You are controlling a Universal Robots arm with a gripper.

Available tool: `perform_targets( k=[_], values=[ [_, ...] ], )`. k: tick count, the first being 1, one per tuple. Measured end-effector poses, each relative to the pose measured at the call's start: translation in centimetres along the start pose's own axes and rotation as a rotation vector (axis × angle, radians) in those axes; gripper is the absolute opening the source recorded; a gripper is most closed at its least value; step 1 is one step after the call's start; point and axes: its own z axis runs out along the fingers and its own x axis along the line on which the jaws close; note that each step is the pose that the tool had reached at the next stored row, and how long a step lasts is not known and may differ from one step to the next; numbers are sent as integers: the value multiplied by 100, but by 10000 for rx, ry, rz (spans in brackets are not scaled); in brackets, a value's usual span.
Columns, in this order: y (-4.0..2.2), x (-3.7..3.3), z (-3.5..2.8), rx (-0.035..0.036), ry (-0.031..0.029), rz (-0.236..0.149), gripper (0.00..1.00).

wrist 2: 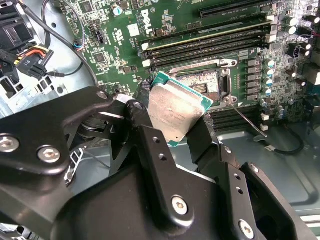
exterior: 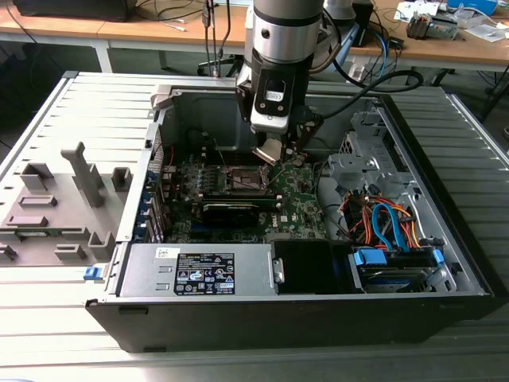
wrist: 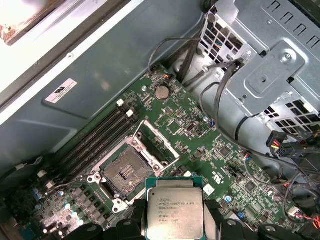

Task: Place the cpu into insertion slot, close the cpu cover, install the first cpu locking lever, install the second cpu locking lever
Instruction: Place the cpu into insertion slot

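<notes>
The black end effector fills the foreground of the second wrist view, its two fingers clamped on opposite edges of the cpu, metal face up and green rim showing. The chip hangs in the air above the motherboard, not yet in the insertion slot. In the first wrist view the cpu sits just short of the socket, which lies open with its dark pin field bare, near the board's middle beside the long memory slots. The cpu cover appears swung up at the socket's far side, and a thin wire that looks like a locking lever sticks out past one socket corner. In the exterior view the end effector reaches down into the open computer case, which lies on its side on the slatted grey surface, and the chip looks tilted against the board. To seat it well, I judge that the chip should first be levelled and squared so its corners match the socket's. It should then be centred over the socket before descending and lowered straight down without any sideways slide across the pins. The fingers must stay clear of the raised cover and the lever, and the grip should ease only once the chip rests flat inside the rim.
</notes>
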Motion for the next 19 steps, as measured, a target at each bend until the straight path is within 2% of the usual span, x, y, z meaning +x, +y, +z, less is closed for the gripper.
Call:
perform_targets(
  k=[19],
  values=[
    [0,0,0,-3,-18,216,55]
  ],
)
